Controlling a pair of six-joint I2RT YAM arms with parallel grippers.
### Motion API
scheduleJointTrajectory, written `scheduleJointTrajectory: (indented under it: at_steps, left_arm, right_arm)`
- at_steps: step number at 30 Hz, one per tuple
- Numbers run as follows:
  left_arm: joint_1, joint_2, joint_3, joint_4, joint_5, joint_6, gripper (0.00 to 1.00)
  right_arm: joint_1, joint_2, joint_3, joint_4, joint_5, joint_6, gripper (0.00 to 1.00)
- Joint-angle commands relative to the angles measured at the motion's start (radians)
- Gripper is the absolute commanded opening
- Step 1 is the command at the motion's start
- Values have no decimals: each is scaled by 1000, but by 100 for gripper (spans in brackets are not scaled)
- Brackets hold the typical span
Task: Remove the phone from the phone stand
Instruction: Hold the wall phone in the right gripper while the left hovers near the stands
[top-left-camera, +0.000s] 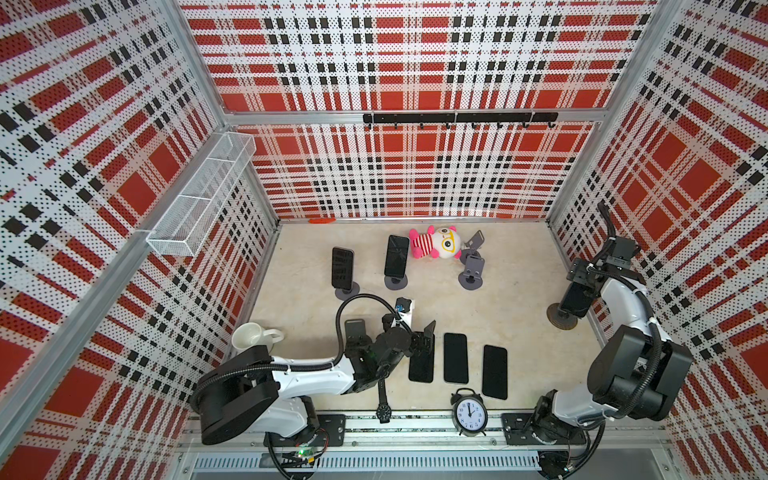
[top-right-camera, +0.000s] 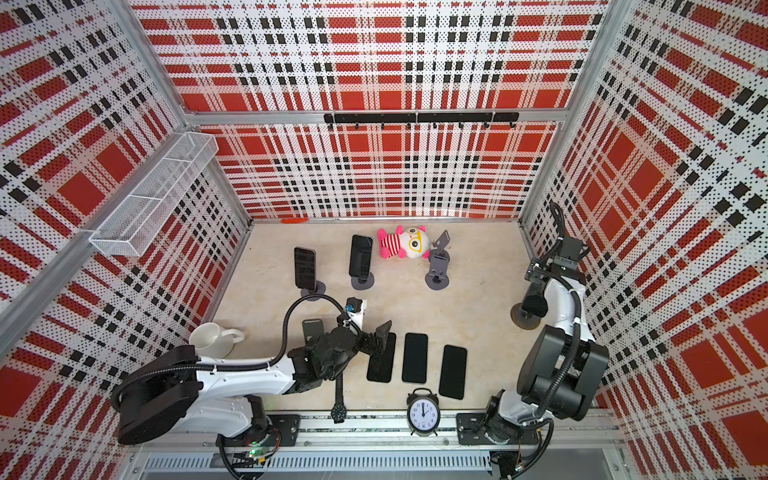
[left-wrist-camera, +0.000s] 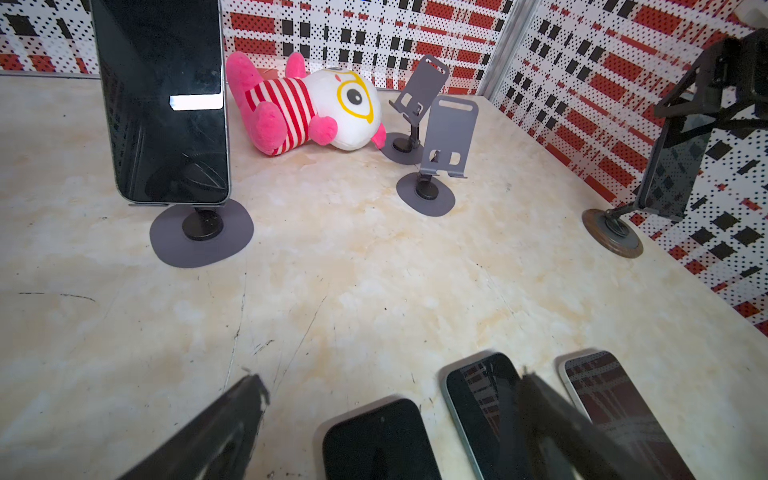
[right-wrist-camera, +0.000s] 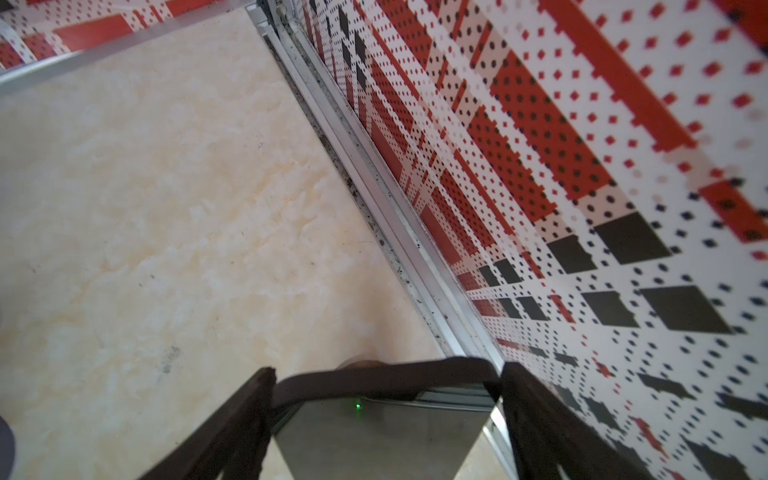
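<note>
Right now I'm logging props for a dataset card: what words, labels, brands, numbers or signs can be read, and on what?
"12": at the top of the alarm clock dial; the other hour numerals are too small to read surely.
Wristwatch face: too small to read.
The phone on the brown-based stand: no text shows, only wall reflections.
Nothing else is legible.

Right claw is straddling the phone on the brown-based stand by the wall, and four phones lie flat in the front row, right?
Not four: three phones lie flat in the front row, clear in both top views: left flat phone, middle flat phone, right flat phone. The right claw does straddle the phone on the brown-based stand.
</note>
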Motion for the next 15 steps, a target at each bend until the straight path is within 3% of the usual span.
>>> scheduleJointTrajectory:
  at_steps: [1, 15]
  left_arm:
    - [-4, 8, 17, -4, -9, -5, 98]
    - [-2, 14, 29, -25, -42, 15, 98]
  right_arm:
    - [-13, 14, 32, 1, -25, -10, 82]
    - [-13, 19, 18, 12, -41, -20, 74]
